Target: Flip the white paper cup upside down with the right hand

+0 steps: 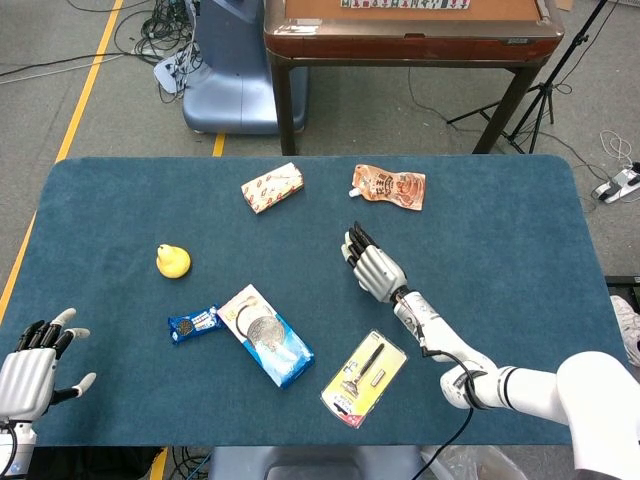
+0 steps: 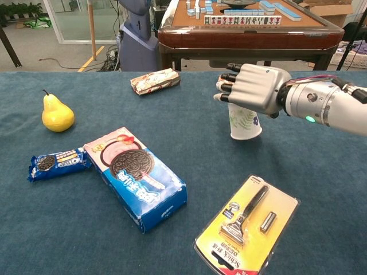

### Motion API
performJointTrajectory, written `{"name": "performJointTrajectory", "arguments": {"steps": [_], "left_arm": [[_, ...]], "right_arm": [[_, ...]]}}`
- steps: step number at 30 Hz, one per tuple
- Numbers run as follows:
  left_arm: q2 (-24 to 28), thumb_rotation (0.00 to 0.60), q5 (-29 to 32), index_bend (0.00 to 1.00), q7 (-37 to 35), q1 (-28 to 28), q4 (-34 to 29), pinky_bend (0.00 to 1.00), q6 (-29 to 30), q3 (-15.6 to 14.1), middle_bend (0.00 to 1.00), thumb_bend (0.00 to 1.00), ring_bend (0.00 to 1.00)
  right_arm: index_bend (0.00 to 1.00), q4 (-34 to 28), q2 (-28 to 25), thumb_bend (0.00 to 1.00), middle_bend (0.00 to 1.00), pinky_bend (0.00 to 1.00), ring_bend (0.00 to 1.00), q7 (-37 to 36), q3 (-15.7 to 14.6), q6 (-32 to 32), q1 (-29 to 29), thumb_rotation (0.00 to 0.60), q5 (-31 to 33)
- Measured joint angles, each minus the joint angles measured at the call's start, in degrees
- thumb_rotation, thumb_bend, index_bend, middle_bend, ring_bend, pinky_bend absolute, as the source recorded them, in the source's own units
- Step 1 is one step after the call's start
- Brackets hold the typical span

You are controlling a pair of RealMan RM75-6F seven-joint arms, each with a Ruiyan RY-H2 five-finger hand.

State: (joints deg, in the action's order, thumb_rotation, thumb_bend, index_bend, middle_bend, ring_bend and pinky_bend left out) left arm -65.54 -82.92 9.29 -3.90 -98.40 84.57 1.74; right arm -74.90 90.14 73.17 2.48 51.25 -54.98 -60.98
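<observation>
The white paper cup, printed with a leaf pattern, stands mouth down on the blue table right of centre. My right hand sits over its upturned base and is opening to let go of it. In the head view the right hand hides the cup entirely. My left hand hovers at the near left corner of the table, fingers spread and holding nothing; the chest view does not show it.
A razor blister pack lies just in front of the cup. An Oreo box, a small Oreo pack and a yellow pear lie to the left. A red-white packet and an orange pouch lie at the back.
</observation>
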Motion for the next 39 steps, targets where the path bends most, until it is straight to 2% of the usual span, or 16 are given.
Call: {"name": "performJointTrajectory", "arguments": {"steps": [7,12,17,22,25,30,39], "left_arm": [[0.1,0.6,-0.3,0.34,0.1,-0.4,-0.2,0.08,-0.1,0.3,0.13,0.15,0.16],[0.2,0.6,-0.2,0.34,0.3,-0.9,-0.1,0.08,-0.5,0.7,0.13,0.15,0.16],[0.2,0.6,-0.1,0.34,0.6,-1.7,-0.1,0.08,-1.1,1.3,0.13,0.15,0.16],[0.2,0.6,0.3,0.34,0.8,-2.3,0.0,0.08,-1.6,1.7,0.13,0.15,0.16],[0.1,0.6,0.3,0.34,1.0,-2.6,0.0,0.08,-1.8,2.0,0.13,0.15,0.16],[-0.1,0.6,0.6,0.34,1.1,-2.8,0.2,0.08,-1.4,2.4,0.13,0.15,0.16],[-0.3,0.6,1.0,0.31,2.4,-3.1,-0.3,0.08,-0.9,3.0,0.13,0.15,0.16]], "right_arm": [[0.07,-5.5,-2.4,0.18,0.07,0.0,0.0,-3.9,1.9,3.5,1.6,0.6,2.3],[0.15,-11.1,-5.7,0.16,0.13,0.0,0.01,-13.1,4.5,6.0,4.5,0.6,4.7],[0.17,-18.3,-11.5,0.16,0.16,0.1,0.06,-23.8,7.3,8.2,8.2,0.6,7.8],[0.18,-23.8,-16.5,0.16,0.19,0.12,0.08,-33.4,8.3,9.2,12.3,0.6,8.8],[0.18,-26.2,-19.1,0.17,0.21,0.13,0.08,-39.2,8.0,10.7,15.5,0.6,7.1],[0.21,-30.2,-22.4,0.19,0.25,0.18,0.12,-48.5,6.2,16.1,21.9,0.6,-0.5],[0.25,-33.7,-26.7,0.19,0.28,0.2,0.14,-58.9,-0.6,28.7,34.3,0.6,-15.3]]}}
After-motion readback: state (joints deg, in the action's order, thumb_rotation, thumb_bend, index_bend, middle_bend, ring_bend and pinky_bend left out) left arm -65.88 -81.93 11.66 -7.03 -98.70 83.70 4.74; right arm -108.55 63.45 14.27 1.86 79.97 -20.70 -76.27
